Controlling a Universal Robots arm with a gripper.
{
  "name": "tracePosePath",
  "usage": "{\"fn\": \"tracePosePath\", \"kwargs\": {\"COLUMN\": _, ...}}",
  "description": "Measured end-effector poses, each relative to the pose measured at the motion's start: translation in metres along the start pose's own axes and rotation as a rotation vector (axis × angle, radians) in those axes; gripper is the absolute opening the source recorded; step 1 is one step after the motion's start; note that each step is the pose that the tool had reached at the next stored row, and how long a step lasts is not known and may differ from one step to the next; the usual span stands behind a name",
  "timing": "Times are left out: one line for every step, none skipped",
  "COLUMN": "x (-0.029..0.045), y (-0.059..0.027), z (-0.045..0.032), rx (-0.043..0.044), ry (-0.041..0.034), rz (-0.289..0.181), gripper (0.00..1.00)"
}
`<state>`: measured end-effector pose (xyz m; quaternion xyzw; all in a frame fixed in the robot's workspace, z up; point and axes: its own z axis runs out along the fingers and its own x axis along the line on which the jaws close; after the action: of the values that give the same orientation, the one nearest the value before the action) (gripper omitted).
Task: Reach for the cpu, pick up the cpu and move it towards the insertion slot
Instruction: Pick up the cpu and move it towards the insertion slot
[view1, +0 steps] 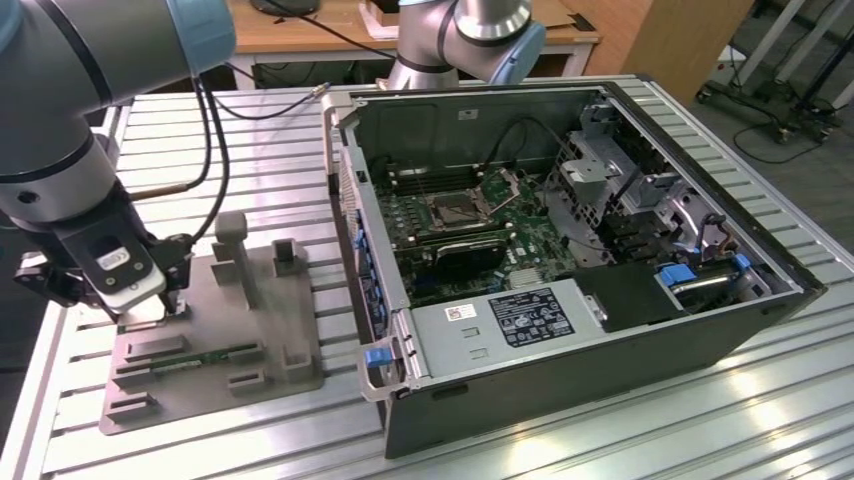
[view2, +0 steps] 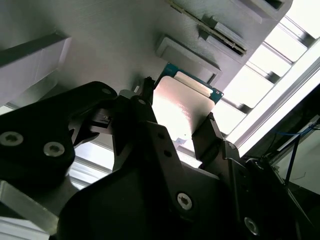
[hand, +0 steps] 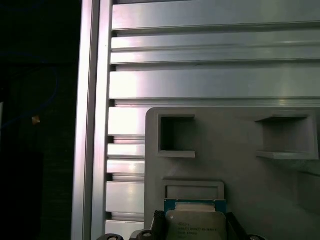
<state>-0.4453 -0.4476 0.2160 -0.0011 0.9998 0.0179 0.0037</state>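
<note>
1. Lower left of the exterior view: your arm's pincer (view1: 140, 305) stands low over the grey fixture tray (view1: 267, 340). The tray lies on the slatted metal table (view1: 667, 430).

2. In the second wrist view the pincer is grasping the cpu (view2: 182, 105). Its dark fingers (view2: 210, 129) stand against two opposite edges of the chip, and the bright metal top faces the camera. The chip sits level at the tray, beside a shallow rectangular pocket. You cannot tell whether it has come clear of the tray surface.

3. Handling, as a judgement: expect a light, thin, stiff part that will not flex in the grip. The polished top looks slick, so the two opposite side edges at the rim are the sound place to take hold. That keeps pressure off the face and the underside, which is likely delicate. A modest squeeze should do, with the chip kept level so it does not pivot between the fingers.

4. Centre of the exterior view: the open computer case (view1: 561, 385) lies on the table. Inside it, the insertion slot (view1: 454, 210) shows a dark centre in a shiny frame on the green circuit board (view1: 534, 225). The slot is well apart from the pincer, towards the exterior view's right.
</note>
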Motion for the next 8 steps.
{"fn": "tracePosePath", "kwargs": {"x": 0.0, "y": 0.0, "z": -0.0004, "rx": 0.0, "ry": 0.0, "rz": 0.0, "gripper": 0.55}}
{"fn": "tracePosePath", "kwargs": {"x": 0.0, "y": 0.0001, "z": -0.0009, "rx": 0.0, "ry": 0.0002, "rz": 0.0, "gripper": 0.55}}
{"fn": "tracePosePath", "kwargs": {"x": 0.0, "y": 0.0001, "z": -0.0015, "rx": 0.0001, "ry": 0.0005, "rz": 0.0, "gripper": 0.55}}
{"fn": "tracePosePath", "kwargs": {"x": 0.0, "y": 0.0001, "z": -0.0021, "rx": 0.0, "ry": 0.0006, "rz": 0.0, "gripper": 0.55}}
{"fn": "tracePosePath", "kwargs": {"x": 0.0, "y": 0.0001, "z": -0.0025, "rx": 0.0, "ry": 0.0007, "rz": 0.0, "gripper": 0.55}}
{"fn": "tracePosePath", "kwargs": {"x": 0.0, "y": 0.0001, "z": -0.003, "rx": 0.0, "ry": 0.0008, "rz": 0.0, "gripper": 0.55}}
{"fn": "tracePosePath", "kwargs": {"x": 0.0, "y": 0.0001, "z": -0.0034, "rx": 0.0, "ry": 0.0008, "rz": 0.0, "gripper": 0.55}}
{"fn": "tracePosePath", "kwargs": {"x": 0.0, "y": 0.0001, "z": -0.0039, "rx": -0.0001, "ry": 0.0008, "rz": 0.0, "gripper": 0.55}}
